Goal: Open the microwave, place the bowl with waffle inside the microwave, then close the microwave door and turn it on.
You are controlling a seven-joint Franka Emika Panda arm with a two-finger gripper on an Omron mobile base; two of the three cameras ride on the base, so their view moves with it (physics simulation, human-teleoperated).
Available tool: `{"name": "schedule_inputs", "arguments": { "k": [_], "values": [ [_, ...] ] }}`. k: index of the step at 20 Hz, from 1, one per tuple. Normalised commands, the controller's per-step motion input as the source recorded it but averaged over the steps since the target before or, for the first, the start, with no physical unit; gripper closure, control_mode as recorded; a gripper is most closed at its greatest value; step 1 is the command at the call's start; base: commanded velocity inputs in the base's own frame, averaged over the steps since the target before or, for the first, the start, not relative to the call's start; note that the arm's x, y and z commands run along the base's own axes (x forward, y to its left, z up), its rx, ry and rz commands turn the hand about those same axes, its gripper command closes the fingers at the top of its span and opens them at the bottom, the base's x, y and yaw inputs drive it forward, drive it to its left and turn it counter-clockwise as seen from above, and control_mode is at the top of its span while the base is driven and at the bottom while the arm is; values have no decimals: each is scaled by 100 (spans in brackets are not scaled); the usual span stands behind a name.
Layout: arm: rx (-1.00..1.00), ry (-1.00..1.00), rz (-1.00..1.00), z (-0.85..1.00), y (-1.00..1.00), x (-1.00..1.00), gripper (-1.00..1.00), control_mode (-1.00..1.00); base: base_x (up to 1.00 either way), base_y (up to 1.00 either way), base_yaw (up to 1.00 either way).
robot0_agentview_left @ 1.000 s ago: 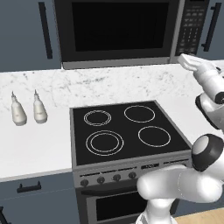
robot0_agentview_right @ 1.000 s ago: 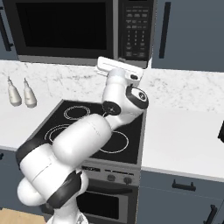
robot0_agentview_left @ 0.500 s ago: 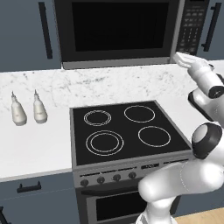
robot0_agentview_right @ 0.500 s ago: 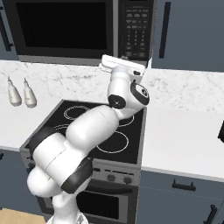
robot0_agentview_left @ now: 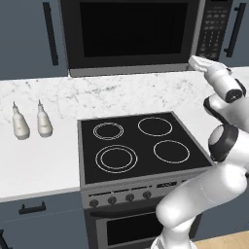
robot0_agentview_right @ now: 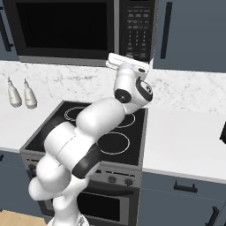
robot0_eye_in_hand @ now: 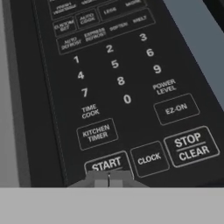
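The microwave hangs above the stove with the microwave door shut and its glass dark. The bowl and the waffle are hidden. My gripper is shut and reaches up to the lower part of the black keypad panel. In the hand view the closed fingertips sit right at the bottom edge of the START button, with CLOCK and STOP CLEAR to its right. From the right base view my hand lies just below the keypad.
A black stove with four ring burners stands under the microwave. Two small bottles stand on the marble counter at left. Dark blue cabinets with black bar handles flank the microwave. White counter extends to the right.
My hand has crept left and up, closer to the bottom of the keypad. The gripper stayed shut and the microwave door stayed shut.
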Motion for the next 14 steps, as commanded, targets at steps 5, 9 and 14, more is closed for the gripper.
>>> {"name": "schedule_inputs", "arguments": {
  "k": [5, 9, 14],
  "values": [
    [0, 0, 3, 0, -17, 68, 100, -100, 0, 0, 0],
    [-1, 3, 3, 6, -3, 84, 100, -100, 0, 0, 0],
    [-3, 18, 5, 24, 0, 100, 100, -100, 0, 0, 0]
  ]
}}
